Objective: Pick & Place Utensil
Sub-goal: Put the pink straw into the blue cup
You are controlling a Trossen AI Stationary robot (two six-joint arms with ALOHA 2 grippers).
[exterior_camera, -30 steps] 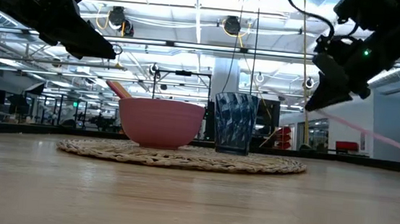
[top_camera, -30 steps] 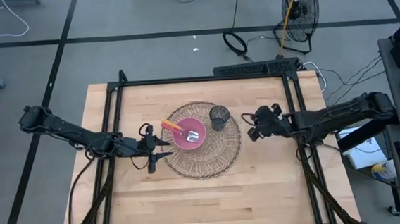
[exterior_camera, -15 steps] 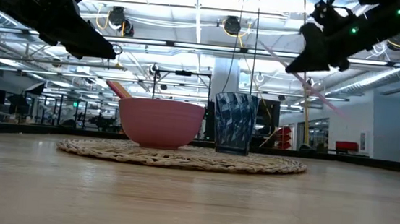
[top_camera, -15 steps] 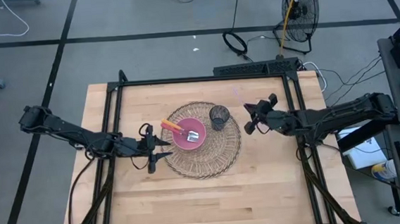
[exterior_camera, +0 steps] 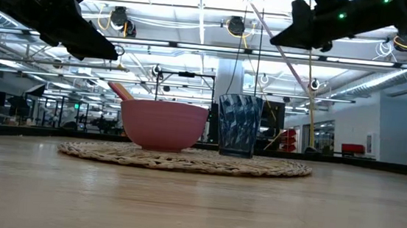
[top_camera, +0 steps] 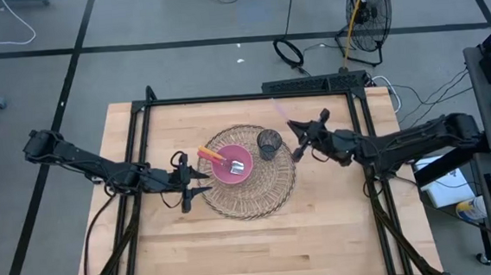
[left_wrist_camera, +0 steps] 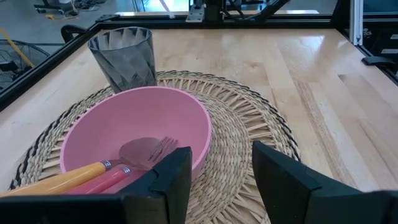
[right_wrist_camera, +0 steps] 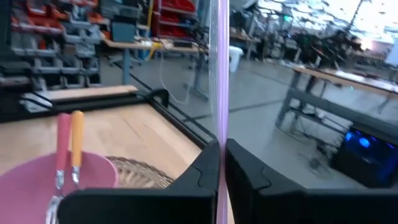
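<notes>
A round woven mat (top_camera: 259, 202) carries a pink bowl (top_camera: 233, 167) and a dark faceted cup (top_camera: 269, 142). An orange-handled utensil (left_wrist_camera: 68, 176) and a pink-handled fork (left_wrist_camera: 146, 154) lie in the bowl, handles over its rim. My right gripper (top_camera: 298, 140) hovers high, just right of the cup, shut on a thin pink utensil (top_camera: 280, 110). That utensil slants up in the low view (exterior_camera: 260, 17). My left gripper (top_camera: 188, 181) waits open just left of the bowl, above the mat's edge. My right gripper pinches the thin pink utensil between its two fingers (right_wrist_camera: 205, 171), across its shaft (right_wrist_camera: 217, 134). The utensil is lifted clear of everything. It runs on past the fingers on both sides, and its long free end (right_wrist_camera: 217, 56) points up and toward the table's far edge.
A black frame rail (top_camera: 251, 96) runs round the tabletop. Bare wood (top_camera: 262, 249) lies between the mat and the table's near edge. A fan (top_camera: 366, 3) and cables stand on the floor beyond the far edge.
My right gripper has risen and moved toward the table's left and far edge, closing on the cup. It has turned as it went. The pink utensil, which pointed down and to the right, now slants up above the cup.
</notes>
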